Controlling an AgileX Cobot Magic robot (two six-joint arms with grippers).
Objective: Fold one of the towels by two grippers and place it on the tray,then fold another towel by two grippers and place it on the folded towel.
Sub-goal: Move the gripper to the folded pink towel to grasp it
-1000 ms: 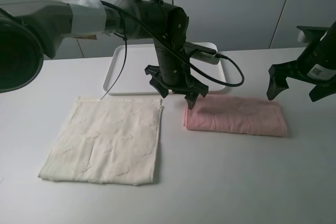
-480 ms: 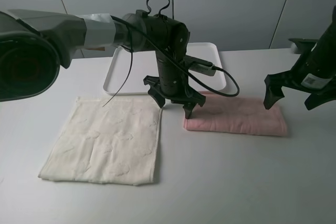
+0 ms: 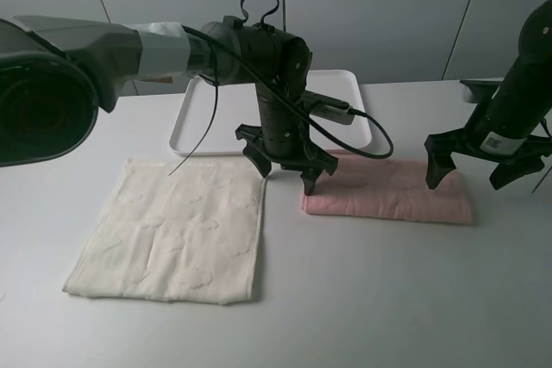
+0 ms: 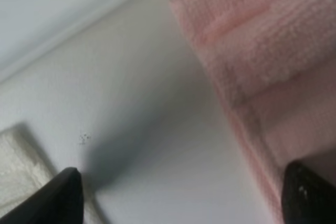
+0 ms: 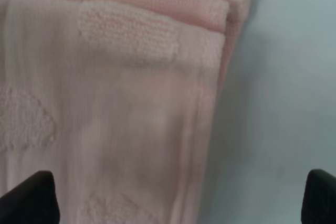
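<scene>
- Pink terry cloth towel (image 3: 388, 196) lies folded in a strip.
- My left gripper (image 3: 287, 171): wide open, empty, over one end.
- My right gripper (image 3: 466, 177): same, other end.

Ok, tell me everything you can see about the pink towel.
The pink towel is terry cloth with faint embossed patches. It is folded into a long rectangle, layers showing at its ends. It lies on the white table, just in front of the tray, right of the cream towel with a gap between. The open left gripper hangs at its left end, the open right gripper over its right end; whether they touch it is unclear.
</scene>
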